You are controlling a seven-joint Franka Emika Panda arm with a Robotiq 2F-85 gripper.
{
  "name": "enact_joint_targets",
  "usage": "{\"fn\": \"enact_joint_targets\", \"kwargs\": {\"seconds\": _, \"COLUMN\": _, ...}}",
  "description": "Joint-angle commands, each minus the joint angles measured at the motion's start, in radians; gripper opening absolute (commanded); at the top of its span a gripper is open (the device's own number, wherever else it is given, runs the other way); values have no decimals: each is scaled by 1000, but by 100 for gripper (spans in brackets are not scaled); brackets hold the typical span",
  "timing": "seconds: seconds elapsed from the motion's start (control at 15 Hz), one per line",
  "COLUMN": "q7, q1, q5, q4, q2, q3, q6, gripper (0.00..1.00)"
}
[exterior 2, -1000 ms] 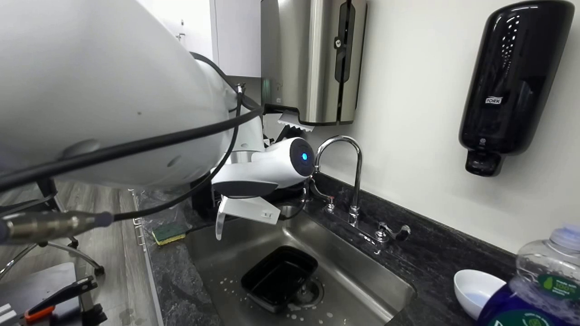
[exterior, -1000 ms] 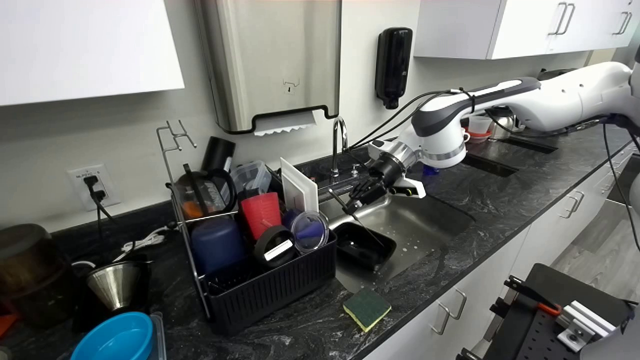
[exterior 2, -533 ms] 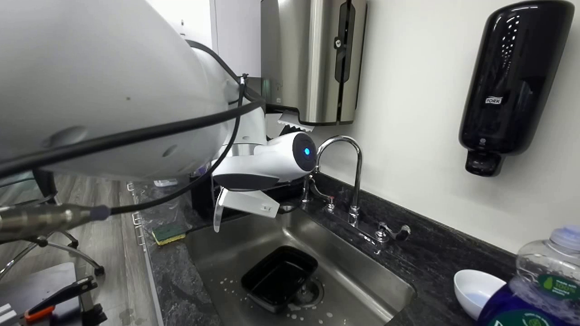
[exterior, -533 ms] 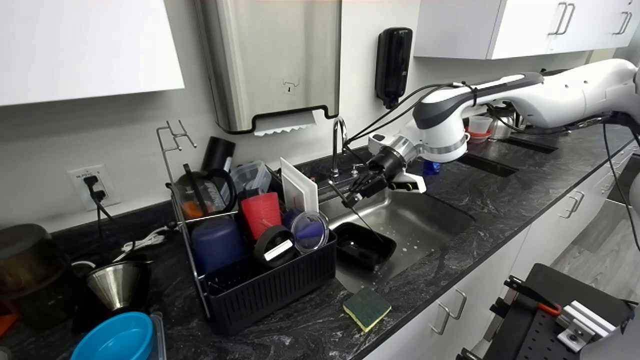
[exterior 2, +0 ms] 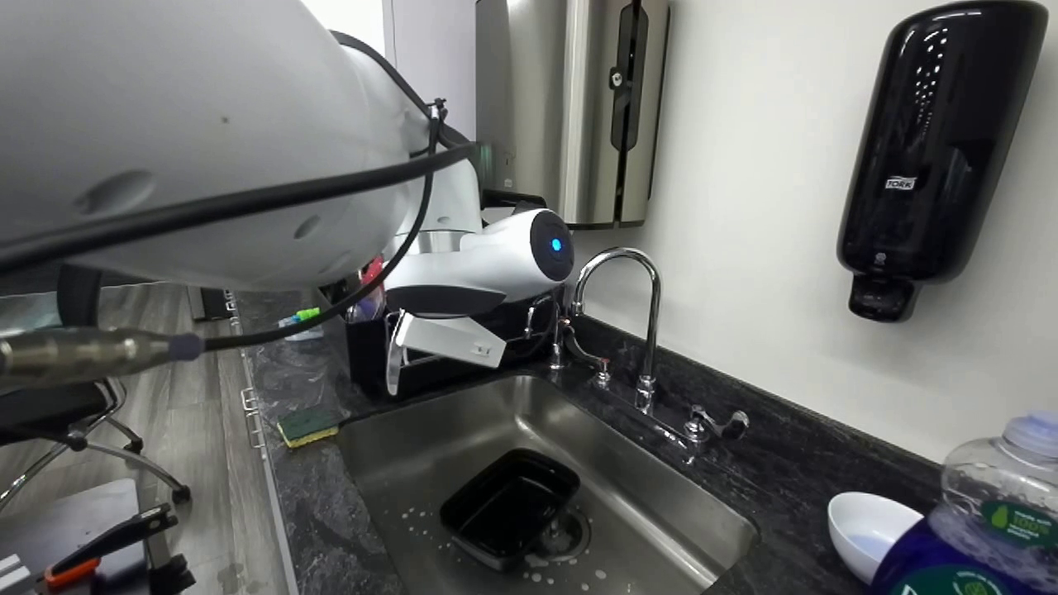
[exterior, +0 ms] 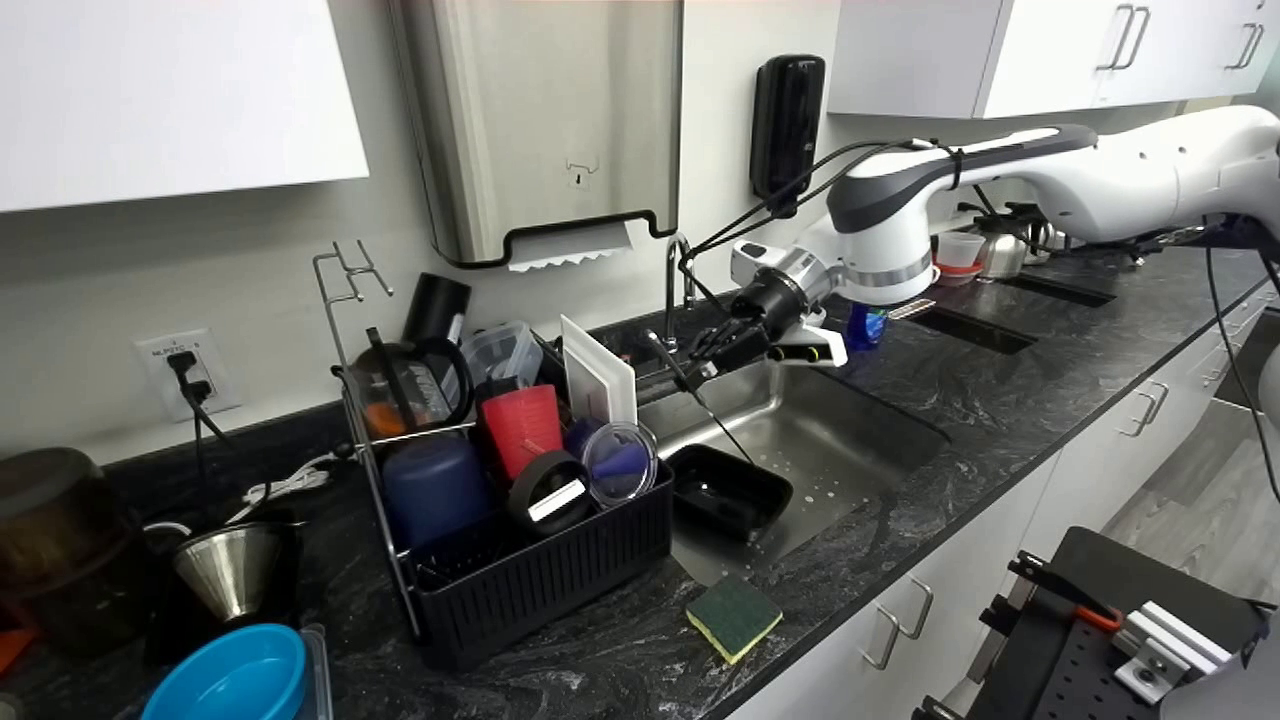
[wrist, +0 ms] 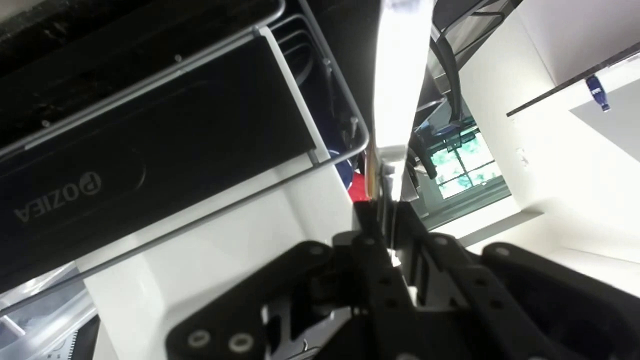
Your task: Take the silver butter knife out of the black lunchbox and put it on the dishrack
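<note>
Knife (wrist: 398, 90) nipped in the pincer (wrist: 386, 212), long axis slanting: upper end toward the rack (exterior: 540, 580) by the back edge of the table (exterior: 640, 640), lower end toward the lunchbox (exterior 2: 506, 506), probably clear, though depth reads poorly!

At 2 o'clock in an exterior view, the black soap dispenser (exterior 2: 942, 153) bears "TORK" on a small white badge (exterior 2: 900, 183). At 4 o'clock there, the green label (exterior 2: 1022, 523) of a bottle (exterior 2: 963, 537) says "made with 100%", smaller words below blurring. At 9 o'clock in an exterior view, the outlet plate (exterior: 168, 388) seems to read "NLP2YC - 5". At 9 o'clock in the wrist view, the dishrack (wrist: 190, 125) carries upside-down lettering, running toward 8 o'clock, apparently "POZIEA".
</note>
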Motion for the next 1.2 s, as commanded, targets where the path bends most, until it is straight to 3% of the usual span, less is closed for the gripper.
{"fn": "enact_joint_targets", "kwargs": {"seconds": 0.0, "q7": -18, "q1": -10, "q5": 32, "q4": -13, "q2": -2, "q3": 26, "q6": -3, "gripper": 3}}
{"fn": "enact_joint_targets", "kwargs": {"seconds": 1.13, "q7": 52, "q1": 38, "q5": 48, "q4": -13, "q2": 3, "q3": 110, "q6": 75, "gripper": 3}}
